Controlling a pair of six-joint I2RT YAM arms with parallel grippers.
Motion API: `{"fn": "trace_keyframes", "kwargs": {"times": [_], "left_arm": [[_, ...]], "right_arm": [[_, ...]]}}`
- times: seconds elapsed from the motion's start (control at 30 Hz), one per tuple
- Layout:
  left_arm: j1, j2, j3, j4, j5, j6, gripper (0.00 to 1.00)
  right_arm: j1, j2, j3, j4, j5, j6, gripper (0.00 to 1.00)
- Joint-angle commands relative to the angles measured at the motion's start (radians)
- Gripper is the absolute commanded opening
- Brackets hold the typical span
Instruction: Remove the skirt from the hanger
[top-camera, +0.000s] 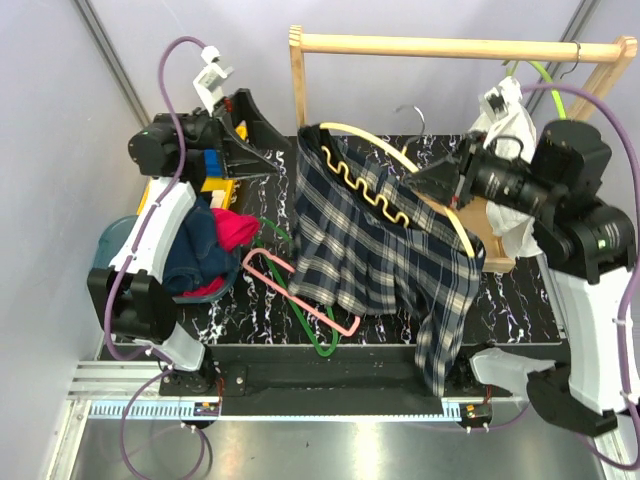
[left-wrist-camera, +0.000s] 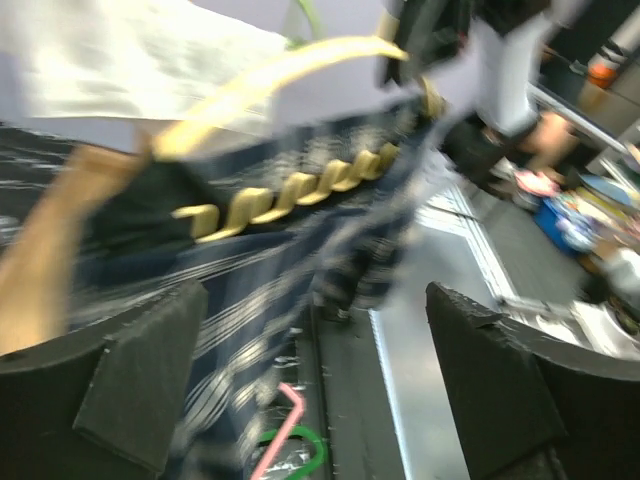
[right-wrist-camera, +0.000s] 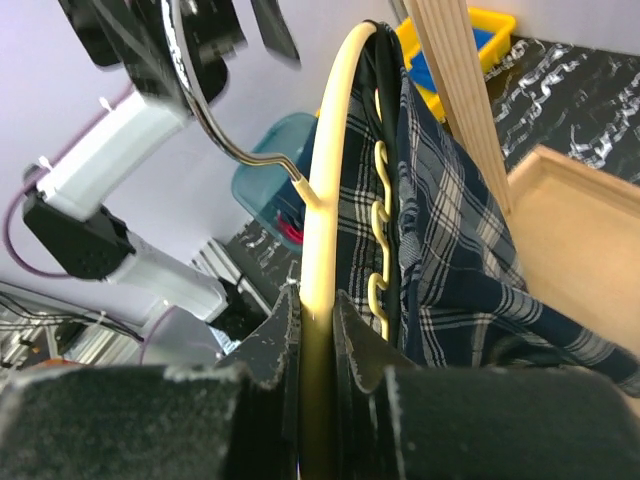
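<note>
The skirt (top-camera: 380, 250), dark navy plaid, hangs from the cream hanger (top-camera: 365, 132) and spreads over the table, one corner dropping past the front edge. The hanger's wavy bar (top-camera: 372, 195) lies across the skirt's narrow top. My right gripper (top-camera: 440, 185) is shut on the hanger's arch (right-wrist-camera: 325, 180), its pads pinching the arch from both sides; beside them I see the skirt (right-wrist-camera: 450, 250). My left gripper (top-camera: 268, 150) stands open just left of the skirt's top. Through its wide jaws (left-wrist-camera: 315, 340) I see the blurred skirt (left-wrist-camera: 240, 300) and wavy bar (left-wrist-camera: 290, 195), with nothing held.
A wooden rack (top-camera: 460, 45) stands at the back with a white garment (top-camera: 505, 110) on it. A pink hanger (top-camera: 300, 290) and a green hanger (top-camera: 315, 335) lie on the table. A teal basket (top-camera: 115, 240) of clothes sits left, yellow-blue bins (top-camera: 215, 185) behind it, a wooden box (top-camera: 495, 240) right.
</note>
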Motion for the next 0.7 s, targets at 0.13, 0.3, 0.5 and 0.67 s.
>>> {"fn": "trace_keyframes", "kwargs": {"times": [0.13,0.3,0.5,0.67], "left_arm": [[0.01,0.006,0.018,0.187,0.046,-0.063,0.99],[0.076,0.064,0.084,0.241,0.021,-0.095,0.99],[0.041,0.096,0.162,0.235,-0.013,-0.086,0.99],[-0.005,0.078,0.196,0.207,-0.022,-0.093,0.99]], "right_arm": [[-0.005,0.113,0.424,0.034,-0.137,0.016,0.0],[-0.005,0.178,0.562,-0.026,-0.171,0.054,0.0],[-0.006,0.183,0.562,0.015,-0.187,0.09,0.0],[-0.005,0.184,0.542,0.037,-0.191,0.097,0.0]]}}
